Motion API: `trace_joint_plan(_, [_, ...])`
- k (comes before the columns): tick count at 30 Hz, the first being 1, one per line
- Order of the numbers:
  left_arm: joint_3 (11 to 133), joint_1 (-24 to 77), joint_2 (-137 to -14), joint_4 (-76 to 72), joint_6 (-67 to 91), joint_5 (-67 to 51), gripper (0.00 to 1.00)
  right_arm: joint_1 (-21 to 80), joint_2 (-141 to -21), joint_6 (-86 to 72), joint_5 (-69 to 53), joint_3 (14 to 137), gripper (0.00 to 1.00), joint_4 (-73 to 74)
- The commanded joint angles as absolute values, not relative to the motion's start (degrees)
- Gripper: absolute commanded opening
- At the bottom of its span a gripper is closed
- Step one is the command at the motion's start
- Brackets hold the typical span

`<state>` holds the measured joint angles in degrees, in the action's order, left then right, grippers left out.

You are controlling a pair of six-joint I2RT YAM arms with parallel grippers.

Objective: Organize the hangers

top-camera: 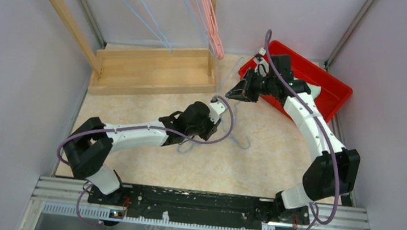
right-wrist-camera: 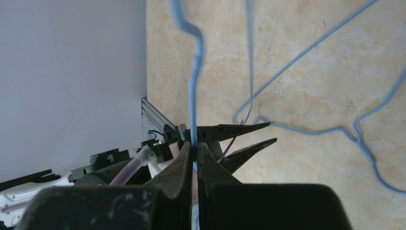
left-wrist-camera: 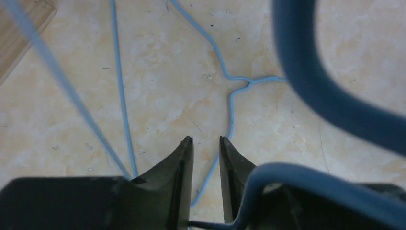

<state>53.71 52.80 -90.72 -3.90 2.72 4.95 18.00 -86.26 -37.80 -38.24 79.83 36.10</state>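
Observation:
My right gripper (right-wrist-camera: 194, 146) is shut on the wire of a light blue hanger (right-wrist-camera: 195, 67), which runs up from between its fingers. In the top view the right gripper (top-camera: 233, 92) hovers over the table's middle, beside the red bin. My left gripper (left-wrist-camera: 206, 140) stands just below and left of it (top-camera: 214, 106), jaws a little apart and empty. Light blue hanger wire (left-wrist-camera: 230, 98) lies on the table under its fingertips. Its fingers (right-wrist-camera: 244, 129) show open in the right wrist view. More light blue hangers (top-camera: 138, 6) and pink-red hangers (top-camera: 207, 12) hang on the rack at the back.
A wooden rack with a tray-like base (top-camera: 154, 71) stands at the back left. A red bin (top-camera: 330, 85) sits at the back right under the right arm. Purple cables (top-camera: 225, 134) loop off both arms. Walls close in on both sides.

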Motion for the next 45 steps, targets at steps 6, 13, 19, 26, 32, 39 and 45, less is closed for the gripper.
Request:
trace_joint_plan(6, [52.76, 52.67, -86.86, 3.18, 4.85, 14.24, 0.00, 18.69, -82.06, -39.02, -42.75, 78.05, 0.00, 36.24])
trace_joint_plan(13, [49.41, 52.54, -77.49, 14.44, 9.37, 23.08, 0.00, 15.36, -79.61, -39.79, -41.46, 77.84, 0.68, 30.42])
trace_joint_plan(19, [46.68, 52.55, -67.93, 24.59, 14.68, 25.46, 0.00, 11.14, -80.47, -41.05, -42.31, 77.25, 0.74, 25.97])
trace_joint_plan(26, [43.11, 52.48, -56.55, 36.10, 26.67, 24.58, 0.00, 10.28, -81.40, -40.35, -40.99, 76.04, 0.74, 25.46])
trace_joint_plan(32, [43.33, 52.33, -50.11, 41.63, 36.17, 28.82, 0.00, 10.23, -81.22, -36.69, -38.66, 76.98, 0.73, 28.95])
trace_joint_plan(39, [51.04, 48.36, -48.66, 48.55, 40.00, 30.99, 0.00, 10.26, -80.80, -35.44, -37.54, 77.11, 0.73, 29.89])
trace_joint_plan(45, [56.97, 28.89, -46.79, 46.78, 28.02, 17.83, 0.00, 10.28, -81.04, -34.41, -36.52, 78.36, 0.73, 31.11])
